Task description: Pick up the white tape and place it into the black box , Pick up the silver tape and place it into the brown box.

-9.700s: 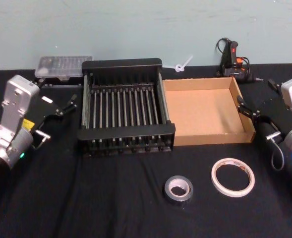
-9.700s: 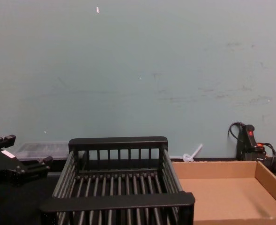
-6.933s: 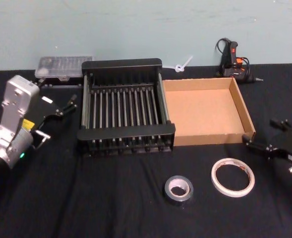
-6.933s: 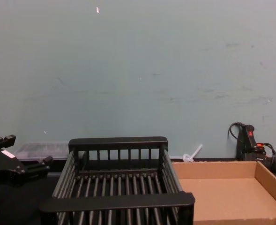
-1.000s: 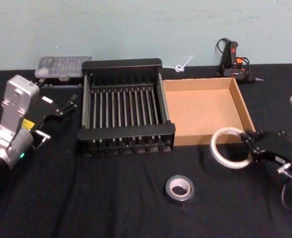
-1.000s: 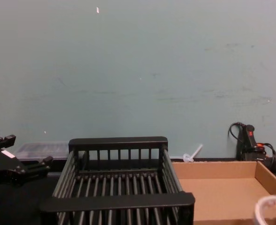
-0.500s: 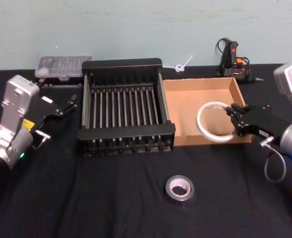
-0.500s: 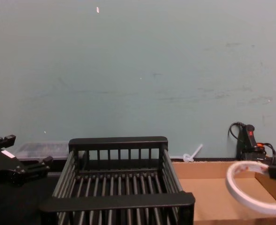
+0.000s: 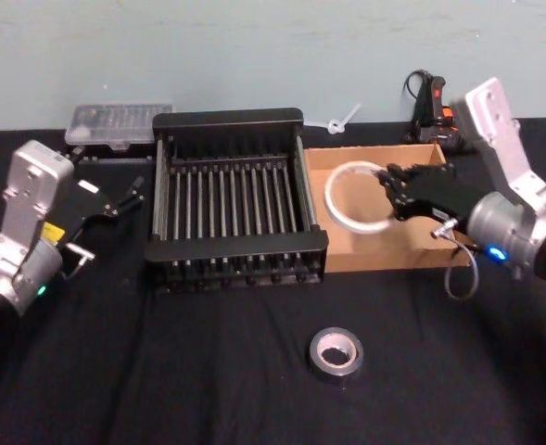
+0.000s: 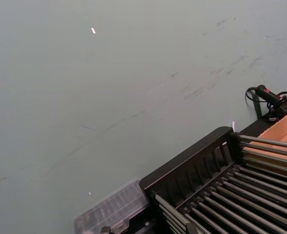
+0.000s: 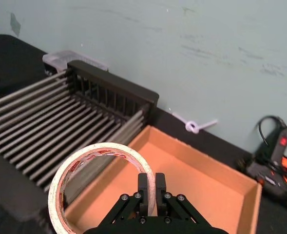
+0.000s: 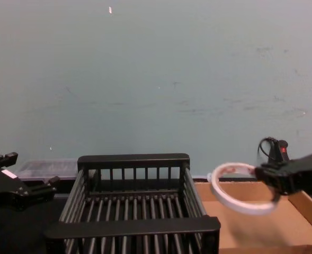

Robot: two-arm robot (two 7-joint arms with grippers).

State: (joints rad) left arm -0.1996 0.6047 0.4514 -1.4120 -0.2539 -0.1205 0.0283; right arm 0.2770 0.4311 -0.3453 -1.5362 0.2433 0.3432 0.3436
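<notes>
**White tape held in the air over the brown box**

White tape (image 9: 357,196) hangs off the table, pinched at its rim by the right gripper (image 9: 392,192), whose fingers (image 11: 150,183) press together on the band, one inside the ring and one outside. The roll lies nearly flat, slightly tilted, with its open hole facing mostly upward; red markings show on its inner ring in the right wrist view. It floats above the left part of the brown box (image 9: 435,252), close to the wall that this box shares with the black box (image 9: 234,252), and touches neither.

The right arm reaches in from the right, over the cardboard box's right wall. The left gripper (image 9: 124,200) is parked beside the black box's left wall, its fingers spread with nothing between them.

The silver tape (image 9: 336,355) lies flat on the black tablecloth (image 9: 161,371), hole up, nearer the robot than both boxes and well apart from them. A clear plastic case (image 9: 120,125) sits behind the black box's far left corner, and a black glue gun (image 9: 430,107) with its cable stands behind the brown box. A pale blue-green wall (image 12: 156,79) closes the scene.
</notes>
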